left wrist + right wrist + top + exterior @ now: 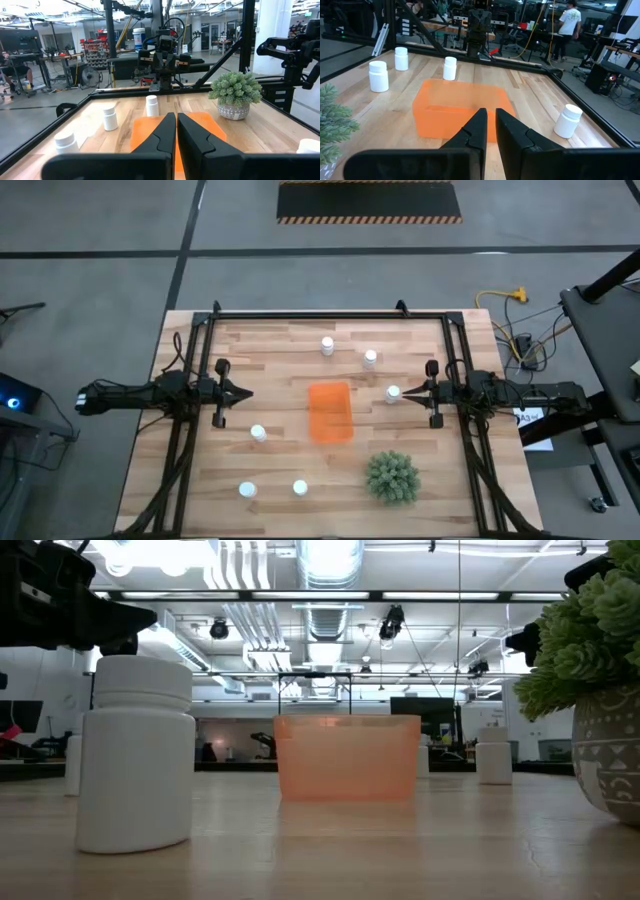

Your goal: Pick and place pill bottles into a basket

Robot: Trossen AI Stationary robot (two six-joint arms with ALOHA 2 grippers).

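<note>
High view is showing both arms waiting at the table's sides, left gripper [243, 392] and right gripper [405, 392] clenched on nothing, facing the empty orange basket [330, 412] lying mid-table, six pill bottles [259, 433] standing scattered around it, likely awaiting pickup.

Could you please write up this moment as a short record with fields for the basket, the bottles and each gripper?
basket: orange basket at table centre, empty
bottles: six pill bottles standing on the wood around it, none inside
plant: green plant near the table's front edge, on the right arm's side
left gripper: shut, holding nothing
right gripper: shut, holding nothing, close beside one bottle
</note>
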